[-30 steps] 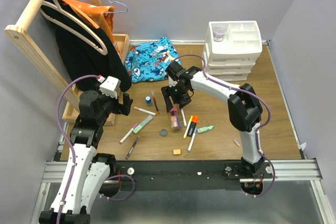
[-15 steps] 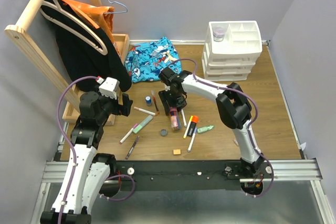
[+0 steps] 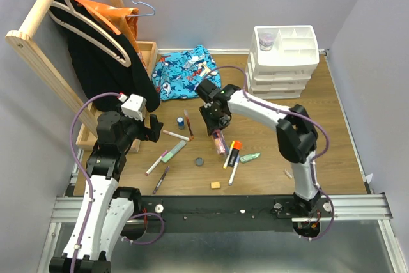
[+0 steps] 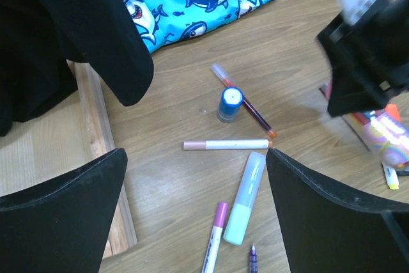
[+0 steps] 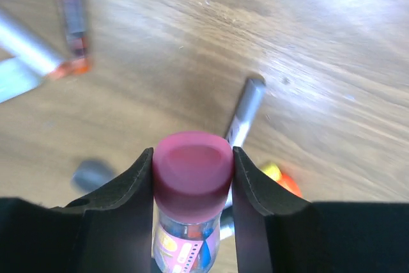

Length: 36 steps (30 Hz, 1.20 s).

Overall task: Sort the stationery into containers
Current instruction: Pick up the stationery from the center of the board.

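Observation:
My right gripper [image 5: 192,172] is shut on the pink cap of the pink glitter tube [image 5: 192,177], one finger on each side; from above the tube [image 3: 220,142] hangs tilted under the gripper [image 3: 215,130]. Loose stationery lies around it: a blue-capped small jar [image 4: 230,103], a white pen [image 4: 227,144], a pale green highlighter [image 4: 245,197], an orange highlighter [image 3: 234,149] and a tan eraser cube [image 3: 215,185]. My left gripper [image 4: 195,158] hovers open above the pens, holding nothing. The white drawer organiser [image 3: 313,46] with its open top containers stands at the back right.
A blue shark-print cloth [image 3: 185,71] lies at the back centre. A wooden rack [image 3: 38,49] with hangers and a black garment [image 3: 102,68] leans at the left over a wooden tray [image 3: 148,49]. Walls close in on three sides.
The right gripper closed on the pink glitter tube's cap; the tube now tilts under it. The left arm has not moved.

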Each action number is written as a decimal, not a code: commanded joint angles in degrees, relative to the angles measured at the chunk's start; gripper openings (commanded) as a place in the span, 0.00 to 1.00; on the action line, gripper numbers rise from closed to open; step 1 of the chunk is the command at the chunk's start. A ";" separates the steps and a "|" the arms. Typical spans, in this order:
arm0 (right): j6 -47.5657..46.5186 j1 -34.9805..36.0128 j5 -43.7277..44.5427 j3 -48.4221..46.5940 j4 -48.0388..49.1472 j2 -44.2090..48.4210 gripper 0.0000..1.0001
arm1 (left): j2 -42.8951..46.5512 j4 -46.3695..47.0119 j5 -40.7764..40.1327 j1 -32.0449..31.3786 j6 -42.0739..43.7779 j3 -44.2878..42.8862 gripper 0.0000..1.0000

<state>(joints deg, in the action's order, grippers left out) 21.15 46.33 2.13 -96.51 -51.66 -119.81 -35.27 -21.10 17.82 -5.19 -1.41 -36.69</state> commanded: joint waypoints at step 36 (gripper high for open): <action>-28.53 -24.96 24.15 17.40 80.12 32.45 0.01 | -29.77 11.70 4.06 -12.56 3.26 -21.49 0.99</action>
<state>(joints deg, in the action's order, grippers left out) -8.43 23.09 24.25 -81.43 18.04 -85.71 -63.79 -10.59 22.92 -16.97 2.11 -55.70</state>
